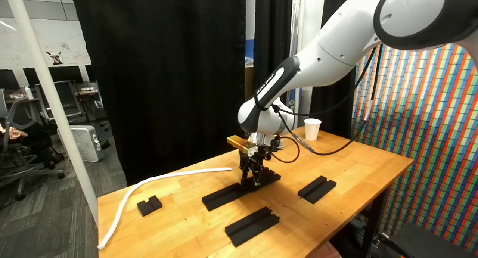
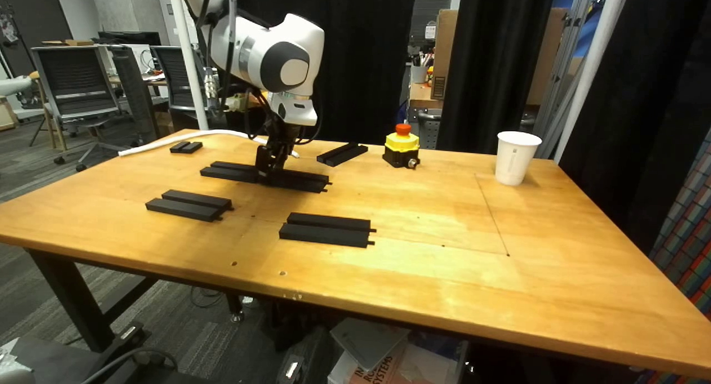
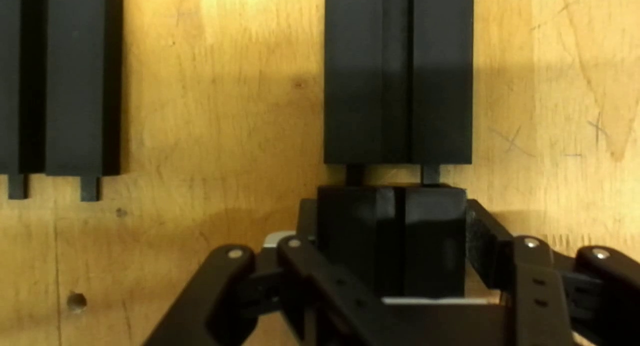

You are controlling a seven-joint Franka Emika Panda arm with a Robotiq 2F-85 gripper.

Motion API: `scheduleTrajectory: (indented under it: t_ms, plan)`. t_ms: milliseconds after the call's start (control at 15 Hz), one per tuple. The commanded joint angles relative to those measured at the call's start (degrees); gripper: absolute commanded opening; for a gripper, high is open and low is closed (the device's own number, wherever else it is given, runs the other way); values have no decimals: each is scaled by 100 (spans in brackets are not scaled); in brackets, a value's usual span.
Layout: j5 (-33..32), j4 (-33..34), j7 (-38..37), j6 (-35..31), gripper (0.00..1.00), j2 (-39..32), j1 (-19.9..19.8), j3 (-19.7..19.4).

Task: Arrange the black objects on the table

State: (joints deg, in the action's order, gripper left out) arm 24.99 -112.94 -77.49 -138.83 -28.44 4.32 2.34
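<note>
Gripper [image 3: 393, 233] pinches a black block [image 3: 430, 246] by its sides, aligned with a second block [image 3: 367, 78], presumably so pegs [image 3: 354, 175] seat.

"FRANKA EMIKA" marks the arm [image 1: 328, 58], "SYSTEMS" an orange cover [image 2: 380, 367].

Light honey-coloured wooden counter [image 2: 555, 295]. Black two-finger tool [image 2: 269, 171] down at mid-length of a long black grooved run [image 2: 301, 181]; can't tell from this angle if it's one piece or two. Flat black rectangular block [image 2: 326, 233], grooved, pegs at right end, front centre. Similar black pegged block [image 2: 185, 208] to its left, well apart. Stubby black block [image 2: 191, 147] far back left, near white rope [image 2: 222, 131]. Angled flat black slab [image 2: 344, 155] at back, near yellow-and-black box with red button [image 2: 402, 144]. White paper cup [image 2: 515, 159] upright at right.
</note>
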Motion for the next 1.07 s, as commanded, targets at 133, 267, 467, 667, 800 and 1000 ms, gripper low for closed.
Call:
scheduleTrajectory:
  t_ms: [133,267,467,667,800,1000]
  plan:
    - [-131,155,25,22,45,-118,74,-47]
    - [-139,172,108,15,45,-91,78,-14]
    - [-123,209,209,7,45,-111,74,25]
    - [-60,276,289,6,45,-159,65,70]
    - [-2,308,333,4,45,-174,44,103]
    - [118,350,360,2,45,-208,-3,151]
